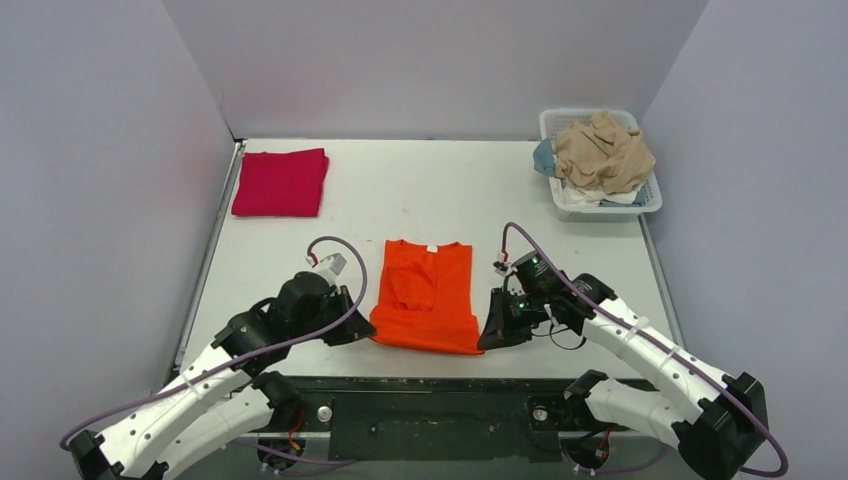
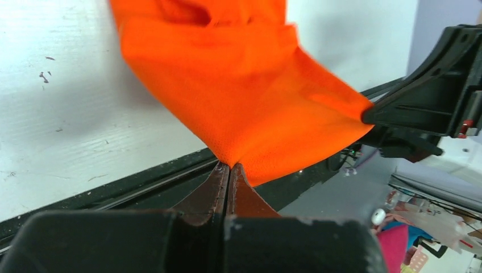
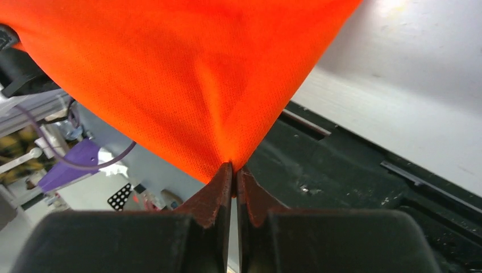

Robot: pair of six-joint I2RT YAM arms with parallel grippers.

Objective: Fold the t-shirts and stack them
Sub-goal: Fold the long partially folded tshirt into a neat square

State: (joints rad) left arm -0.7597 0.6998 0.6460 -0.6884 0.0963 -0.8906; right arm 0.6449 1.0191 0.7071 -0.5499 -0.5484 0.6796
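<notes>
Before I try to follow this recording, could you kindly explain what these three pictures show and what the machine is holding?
The machine is a pair of white robot arms, the left arm and the right arm, bolted at the near edge of a white table. The wide picture comes from a fixed camera above and behind them; each close-up comes from a camera on one wrist. On the table lie a partly folded orange t-shirt, a folded red t-shirt at the far left, and a white plastic basket of crumpled clothes at the far right. The left gripper is shut on the orange shirt's near left corner, the right gripper on its near right corner.
</notes>
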